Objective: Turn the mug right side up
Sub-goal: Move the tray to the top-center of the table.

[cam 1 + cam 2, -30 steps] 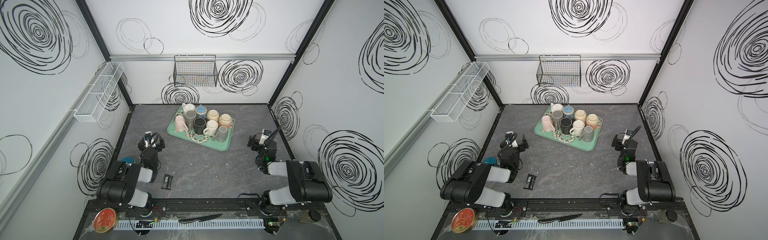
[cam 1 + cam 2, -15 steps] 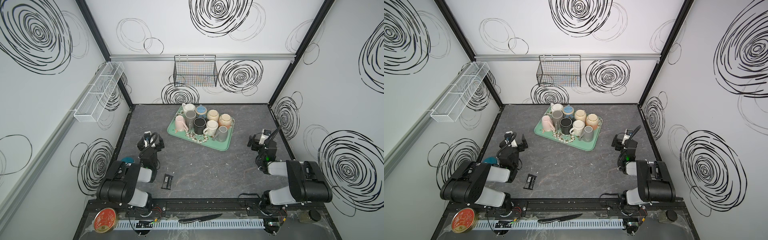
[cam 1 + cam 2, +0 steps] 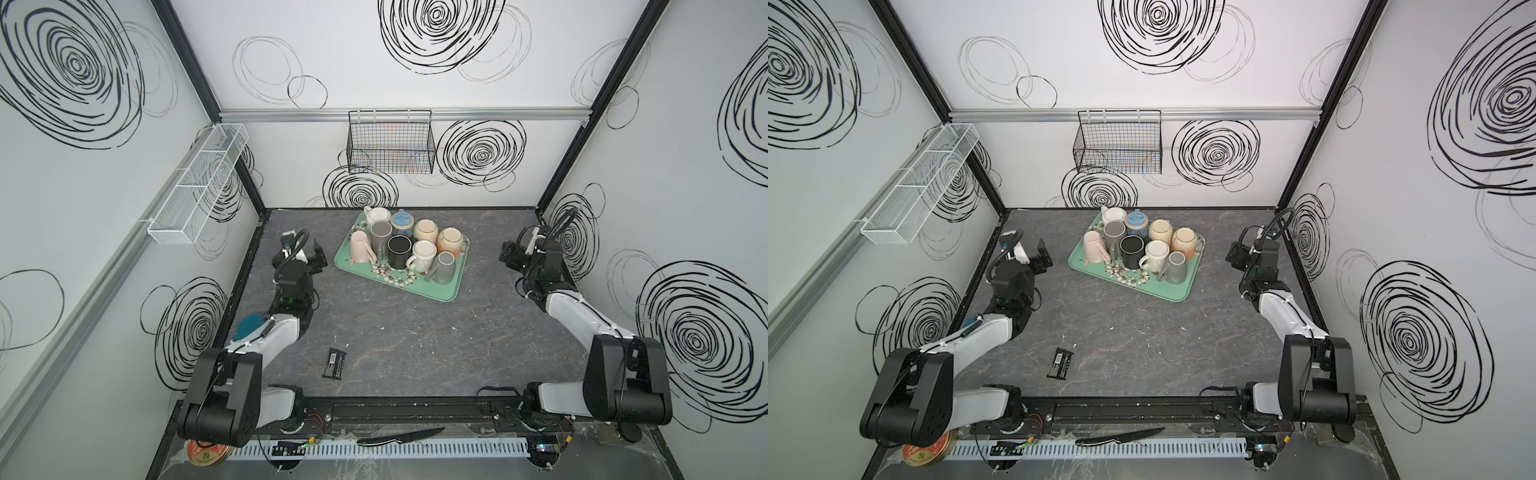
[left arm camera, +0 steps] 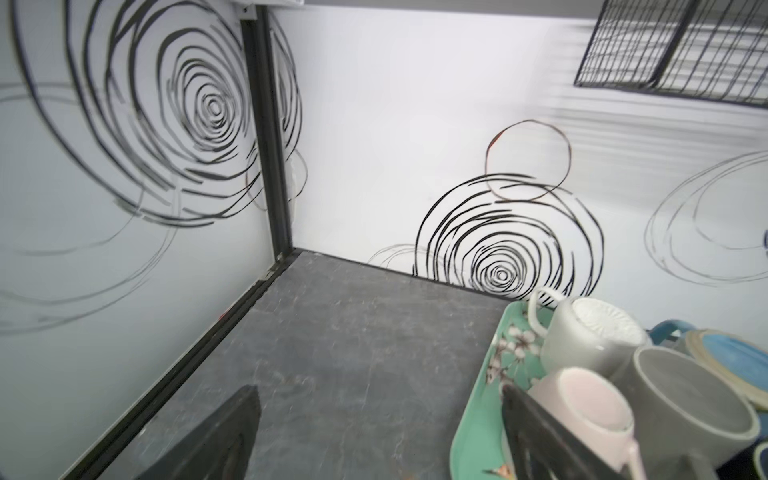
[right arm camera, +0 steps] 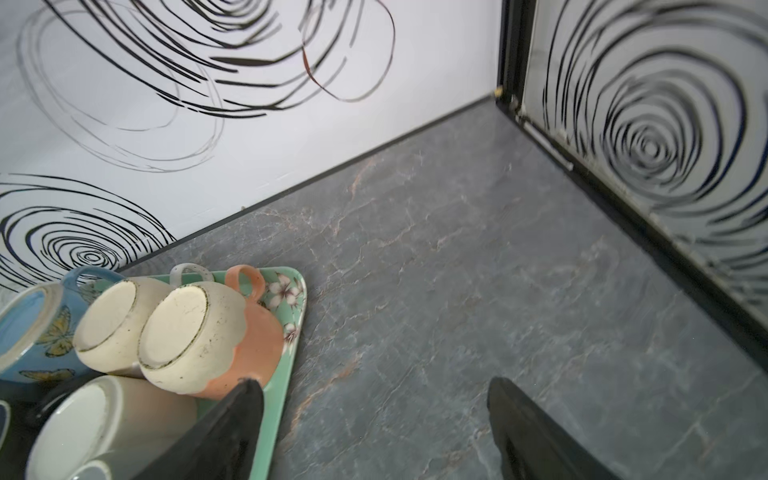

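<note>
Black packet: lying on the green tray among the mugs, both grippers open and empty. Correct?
No. The black packet lies on the bare tabletop near the front edge, apart from the green tray of mugs, as both top views show. The left gripper and right gripper are open and empty.

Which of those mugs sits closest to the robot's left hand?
The pink mug, the only one of that colour. It stands at the edge of the green tray that faces the left hand.
</note>
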`<state>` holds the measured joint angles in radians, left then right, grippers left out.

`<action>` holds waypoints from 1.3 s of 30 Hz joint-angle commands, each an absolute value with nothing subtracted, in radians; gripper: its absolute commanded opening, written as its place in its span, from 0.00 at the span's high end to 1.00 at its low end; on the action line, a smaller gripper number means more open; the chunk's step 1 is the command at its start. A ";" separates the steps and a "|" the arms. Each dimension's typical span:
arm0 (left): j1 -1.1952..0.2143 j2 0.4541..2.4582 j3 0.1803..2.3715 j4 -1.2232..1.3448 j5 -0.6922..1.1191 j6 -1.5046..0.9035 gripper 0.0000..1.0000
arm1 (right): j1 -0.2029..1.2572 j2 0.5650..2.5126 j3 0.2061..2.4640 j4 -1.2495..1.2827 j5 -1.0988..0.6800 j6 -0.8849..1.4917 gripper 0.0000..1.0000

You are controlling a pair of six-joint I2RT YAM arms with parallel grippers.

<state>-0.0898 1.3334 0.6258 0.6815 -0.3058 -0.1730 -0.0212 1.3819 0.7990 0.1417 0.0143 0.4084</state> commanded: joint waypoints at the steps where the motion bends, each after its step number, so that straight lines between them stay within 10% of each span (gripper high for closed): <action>1: -0.100 1.454 0.835 0.321 -0.142 -0.329 0.14 | -0.017 1.428 0.880 -0.169 -0.070 0.630 0.14; 20: 0.003 2.034 1.352 0.000 0.207 -0.495 0.46 | 0.110 1.758 0.903 -0.130 -0.367 0.727 0.46; 39: 0.031 2.104 1.267 0.034 0.253 -0.530 0.57 | 0.164 2.103 1.290 -0.225 -0.449 0.634 0.97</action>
